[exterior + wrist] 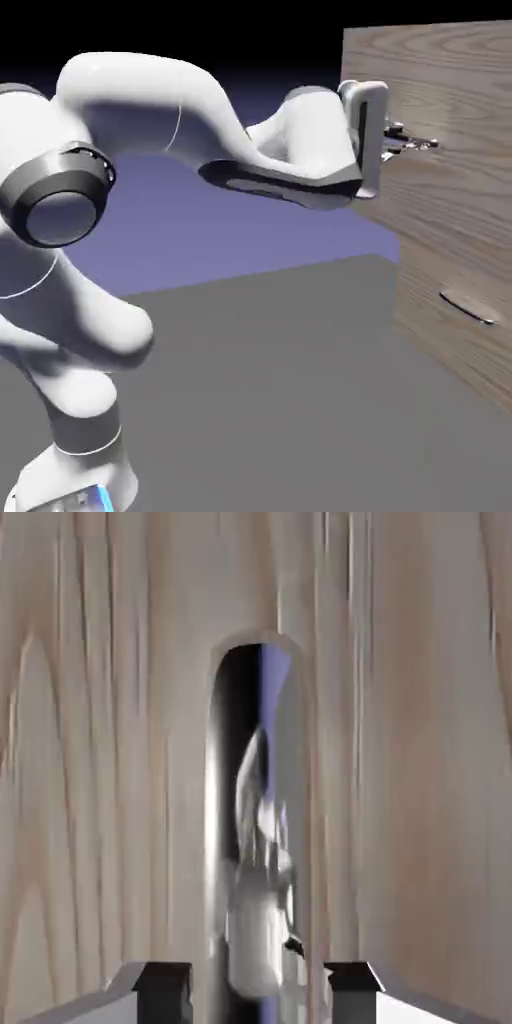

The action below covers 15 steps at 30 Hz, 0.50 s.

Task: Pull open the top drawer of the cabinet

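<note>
**Pincer at the top handle**

The pincer (256, 990) stood with its tips apart, one on each side of the shiny bar handle (255, 812); whether they pressed it, I could not tell. The handle sat on the drawer (450, 95), high on the cabinet (450, 260), at the counter's (280, 400) far side.
</note>
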Available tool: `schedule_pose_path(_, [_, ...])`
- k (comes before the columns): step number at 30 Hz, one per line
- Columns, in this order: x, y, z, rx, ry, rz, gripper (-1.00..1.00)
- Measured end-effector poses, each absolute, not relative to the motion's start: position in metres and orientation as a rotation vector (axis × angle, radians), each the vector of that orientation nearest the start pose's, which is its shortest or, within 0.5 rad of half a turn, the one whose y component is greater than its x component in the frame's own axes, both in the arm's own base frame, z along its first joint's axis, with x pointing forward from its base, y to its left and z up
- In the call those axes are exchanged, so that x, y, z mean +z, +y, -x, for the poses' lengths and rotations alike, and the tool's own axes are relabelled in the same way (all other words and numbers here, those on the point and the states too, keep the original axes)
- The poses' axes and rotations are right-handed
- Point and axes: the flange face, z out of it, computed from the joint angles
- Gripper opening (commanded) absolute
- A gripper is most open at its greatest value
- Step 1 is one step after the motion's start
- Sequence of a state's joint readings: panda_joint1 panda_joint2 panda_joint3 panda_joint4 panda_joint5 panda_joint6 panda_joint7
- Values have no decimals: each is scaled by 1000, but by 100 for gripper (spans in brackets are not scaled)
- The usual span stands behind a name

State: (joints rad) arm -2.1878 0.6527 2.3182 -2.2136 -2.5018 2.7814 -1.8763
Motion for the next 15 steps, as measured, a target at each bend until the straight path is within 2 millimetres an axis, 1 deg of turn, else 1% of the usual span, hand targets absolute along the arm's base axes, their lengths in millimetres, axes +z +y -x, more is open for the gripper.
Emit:
schedule_pose_path(3, [607, 8, -441, -640, 1429, 595, -100])
schedule_pose_path(7, [615, 4, -436, -650, 1409, 578, -100])
schedule_pose_path(11, [610, 3, -445, -640, 1430, 580, -100])
schedule_pose_path(15, [591, 9, -463, -614, 1480, 613, -100])
